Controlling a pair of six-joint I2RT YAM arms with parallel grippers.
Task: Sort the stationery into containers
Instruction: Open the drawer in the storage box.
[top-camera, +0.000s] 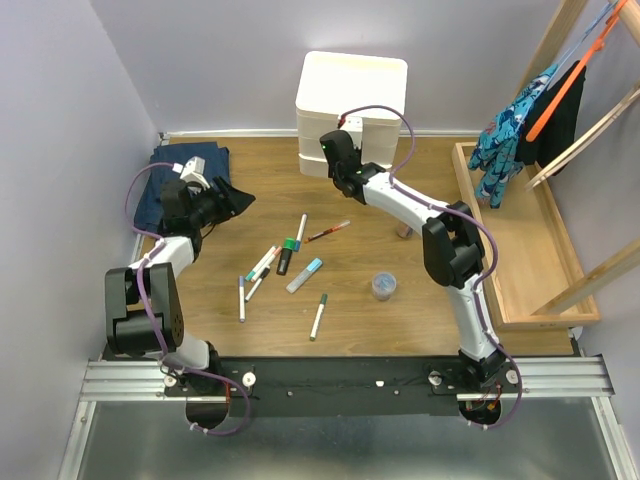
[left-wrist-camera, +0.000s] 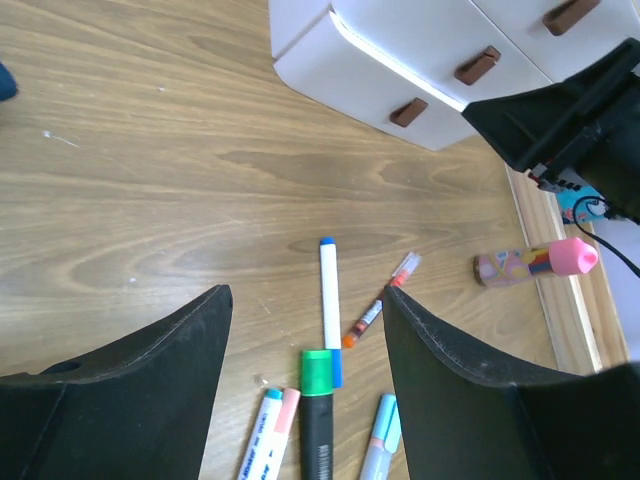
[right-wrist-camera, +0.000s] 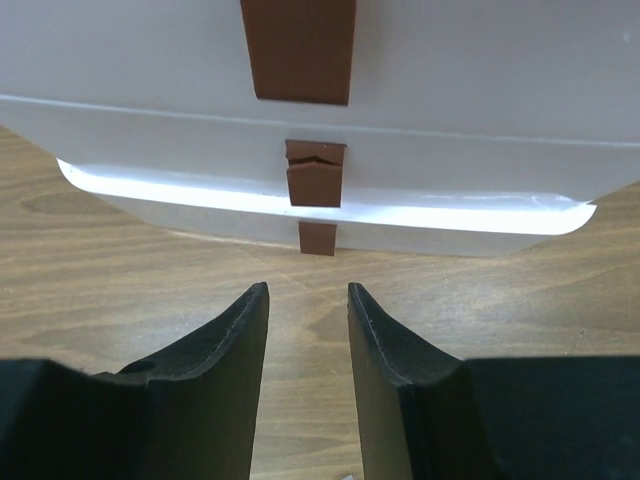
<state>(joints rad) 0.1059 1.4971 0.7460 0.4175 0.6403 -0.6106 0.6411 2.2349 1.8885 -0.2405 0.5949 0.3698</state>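
The cream-white three-drawer cabinet (top-camera: 350, 95) stands at the back of the table. My right gripper (top-camera: 335, 165) is open and empty just in front of it. In the right wrist view its jaws (right-wrist-camera: 308, 295) stand a little apart, facing the brown handles (right-wrist-camera: 315, 180). Several pens and markers lie mid-table: a white pen with a blue cap (top-camera: 300, 232), a red pen (top-camera: 328, 231), a green-capped black marker (top-camera: 286, 256) and a pale blue highlighter (top-camera: 304, 275). A small clear jar (top-camera: 384, 286) stands to their right. My left gripper (top-camera: 235, 198) is open and empty, left of the pens (left-wrist-camera: 329, 290).
Folded blue jeans (top-camera: 180, 170) lie at the back left behind my left arm. A shallow wooden tray (top-camera: 520, 270) with a clothes rack runs along the right. A small tube with a pink cap (left-wrist-camera: 535, 262) lies near the tray. More pens (top-camera: 241, 298) lie toward the front.
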